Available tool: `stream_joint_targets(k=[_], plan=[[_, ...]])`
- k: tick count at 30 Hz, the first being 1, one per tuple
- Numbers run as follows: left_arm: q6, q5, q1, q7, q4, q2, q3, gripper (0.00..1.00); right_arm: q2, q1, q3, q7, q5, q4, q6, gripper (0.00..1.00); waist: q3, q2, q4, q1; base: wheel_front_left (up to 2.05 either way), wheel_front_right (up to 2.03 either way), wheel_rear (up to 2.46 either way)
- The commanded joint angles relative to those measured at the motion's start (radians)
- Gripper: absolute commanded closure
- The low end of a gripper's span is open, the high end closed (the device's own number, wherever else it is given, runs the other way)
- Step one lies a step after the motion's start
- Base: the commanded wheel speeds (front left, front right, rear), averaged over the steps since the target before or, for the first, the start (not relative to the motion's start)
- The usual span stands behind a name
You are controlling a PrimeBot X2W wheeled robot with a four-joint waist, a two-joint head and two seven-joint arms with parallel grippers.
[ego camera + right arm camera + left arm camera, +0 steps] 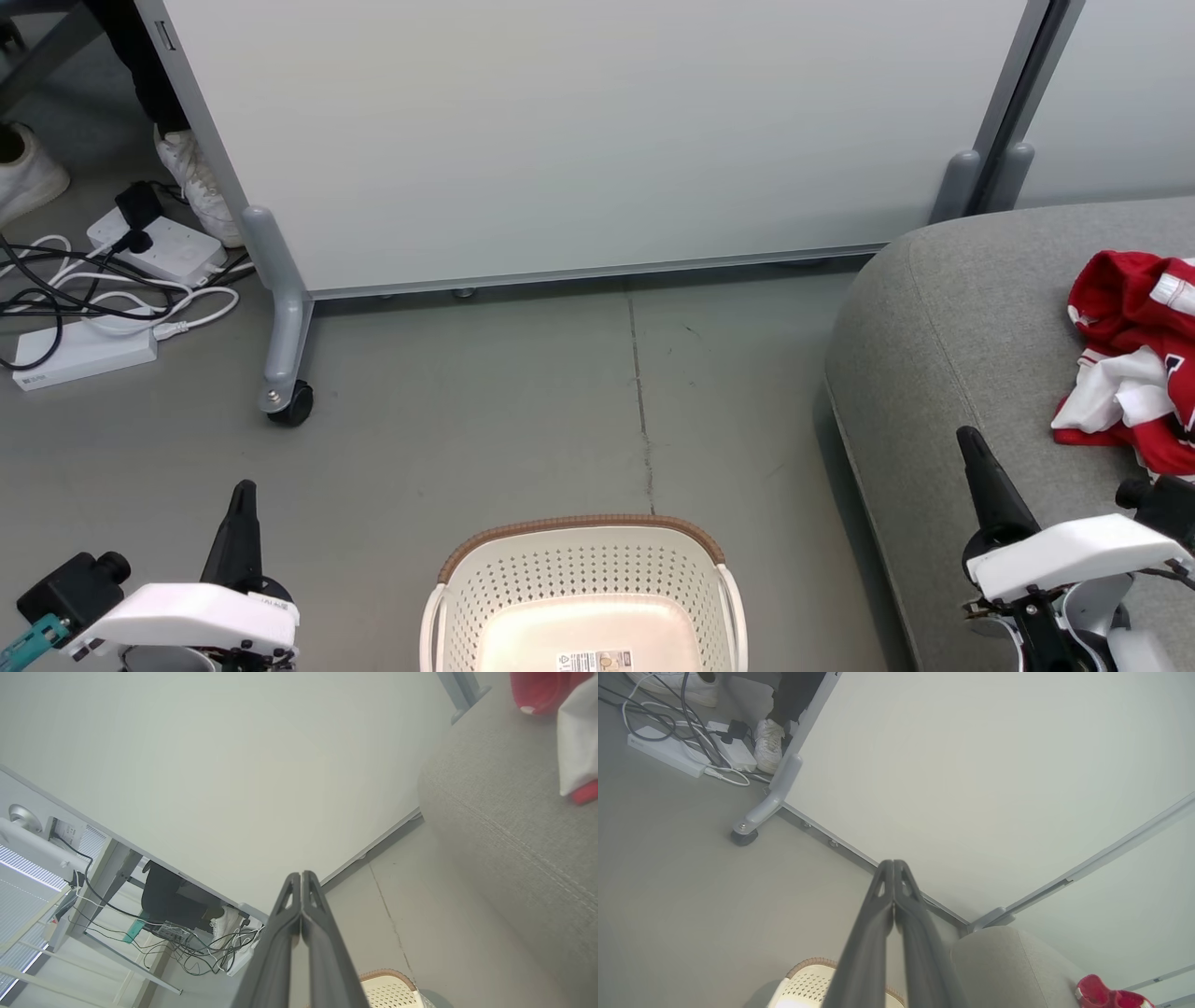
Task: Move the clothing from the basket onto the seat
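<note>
The white perforated basket [583, 597] with a brown rim stands on the floor at the bottom centre; what I see of its inside holds no clothing. Red and white clothing [1134, 359] lies crumpled on the grey seat [952, 317] at the right. My left gripper [245, 495] is shut and holds nothing, left of the basket over the floor. My right gripper [969, 441] is shut and holds nothing, over the seat's front part, left of the clothing. The left wrist view shows the shut gripper [893, 864], the basket rim [810, 965] and the clothing [1101, 994].
A wheeled white partition [579, 140] stands behind the basket, its castor foot [289, 406] at the left. Power strips and cables [103, 280] lie on the floor at the far left, by a person's white shoes [201, 182].
</note>
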Motion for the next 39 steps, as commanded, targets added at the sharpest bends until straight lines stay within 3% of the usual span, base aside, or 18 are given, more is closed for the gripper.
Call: stream_joint_targets(k=[1,39], plan=[[-0.011,-0.036,-0.039,0.009,-0.006,0.0,0.022,1.0,-0.01,-0.036,0.0,0.006,0.044,0.002,0.001,1.0,0.001,-0.0001,-0.001,0.0,0.0,0.0,0.0],[-0.088,-0.37,-0.117,0.114,0.038,-0.061,0.161,1.0,-0.014,-0.159,0.007,0.035,0.434,0.137,0.002,1.0,0.013,-0.0001,-0.021,0.0,0.0,0.0,0.0]])
